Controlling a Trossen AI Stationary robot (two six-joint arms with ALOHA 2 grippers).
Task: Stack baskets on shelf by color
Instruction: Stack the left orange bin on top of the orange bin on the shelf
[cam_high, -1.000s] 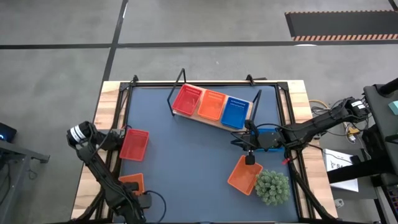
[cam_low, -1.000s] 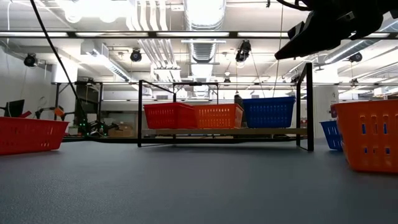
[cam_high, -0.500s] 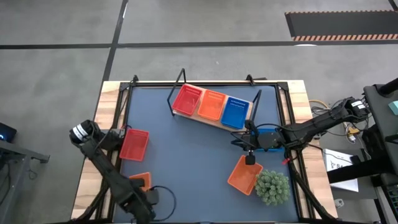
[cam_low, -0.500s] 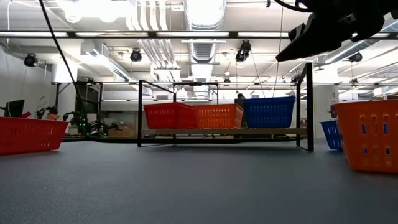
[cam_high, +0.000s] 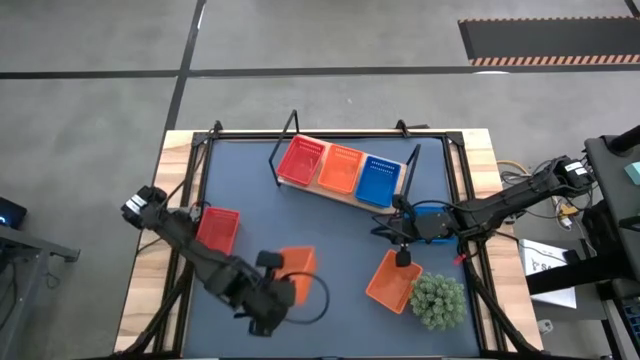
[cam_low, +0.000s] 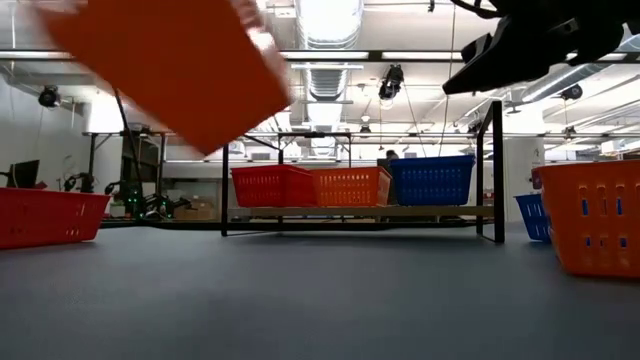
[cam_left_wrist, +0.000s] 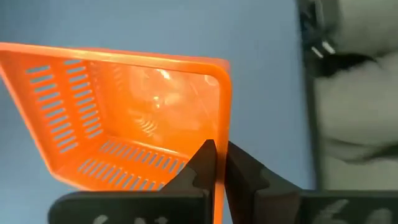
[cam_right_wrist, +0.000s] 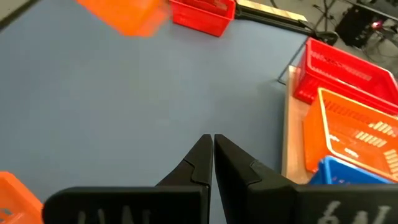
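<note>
My left gripper (cam_left_wrist: 217, 163) is over the table's near middle, shut on an orange basket (cam_high: 297, 270), which shows tilted high in the low view (cam_low: 170, 70). The wooden shelf (cam_high: 345, 193) near the far edge bears a red basket (cam_high: 300, 160), an orange basket (cam_high: 341, 169) and a blue basket (cam_high: 377, 180) side by side. A red basket (cam_high: 216, 232) rests flat on the table at the left. Another orange basket (cam_high: 393, 282) sits on the table at the right. My right gripper (cam_right_wrist: 212, 144) hovers shut above that basket's far end, touching nothing. My left gripper pinches one side wall of the orange basket at its rim (cam_left_wrist: 219, 118), near a corner. One finger (cam_left_wrist: 202, 163) is inside the basket and the other (cam_left_wrist: 241, 167) is outside. It comes from the table's left. The basket is lifted clear and tilted.
A green spiky plant (cam_high: 437, 300) stands near the right near corner, beside the orange basket on the table. A blue basket (cam_low: 530, 215) sits by the right edge, partly under my right arm. The dark-blue tabletop (cam_high: 320, 225) between shelf and near edge is open.
My left arm has swung from the table's near left corner toward the near middle, carrying the orange basket with it. The basket has risen clear of the table's left border and now hangs tilted in the air. My right arm has kept still.
</note>
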